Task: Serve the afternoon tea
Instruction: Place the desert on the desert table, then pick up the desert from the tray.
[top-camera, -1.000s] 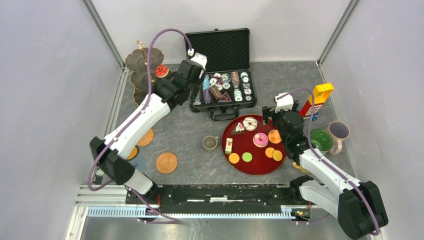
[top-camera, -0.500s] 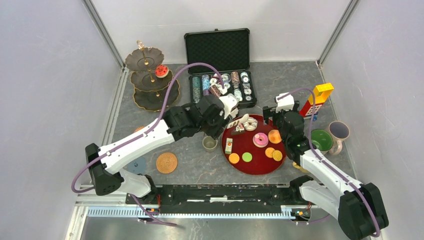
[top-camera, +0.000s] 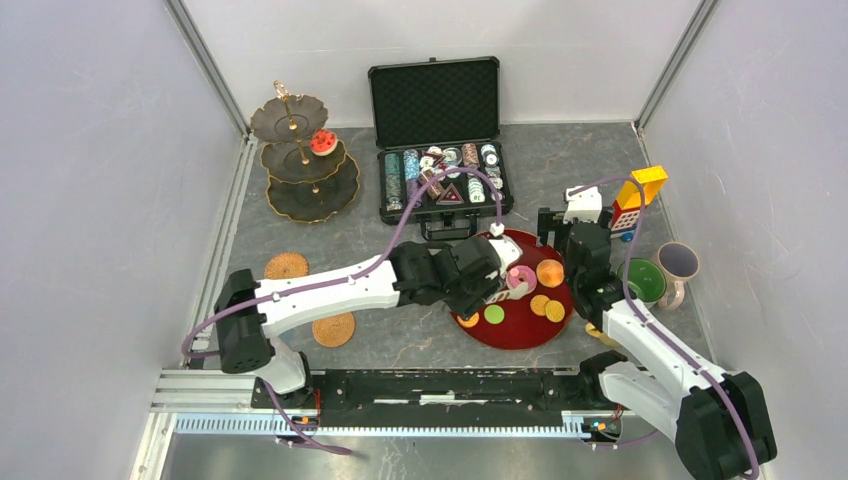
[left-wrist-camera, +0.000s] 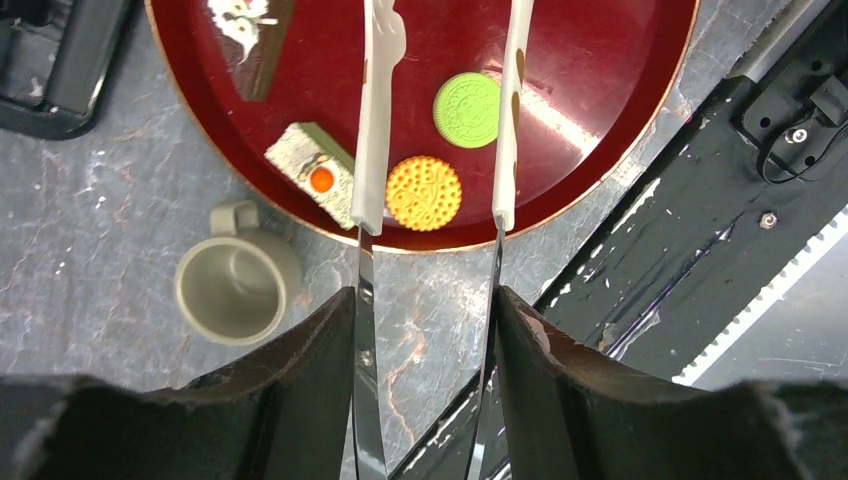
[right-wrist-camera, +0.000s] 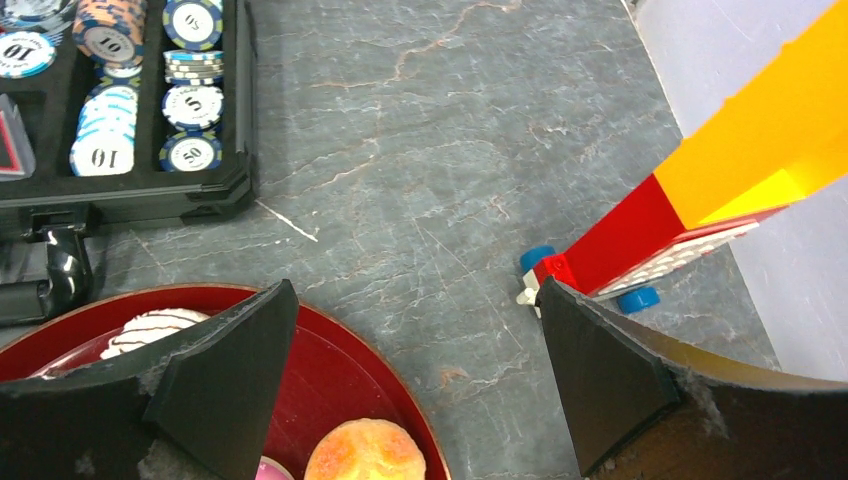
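Jaws spread, the left arm (top-camera: 330, 290) reaches across, fingers (left-wrist-camera: 371, 150) holding white-tipped tongs out over the tray.

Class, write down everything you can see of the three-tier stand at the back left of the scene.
The three-tier stand is upright in the back left corner, left of the open black case. It has three dark plates with scalloped rims, the smallest on top and the largest at the bottom, on a gold-coloured central post that ends in a loop. A red sweet lies at the right edge of the middle tier. The other tiers look bare.
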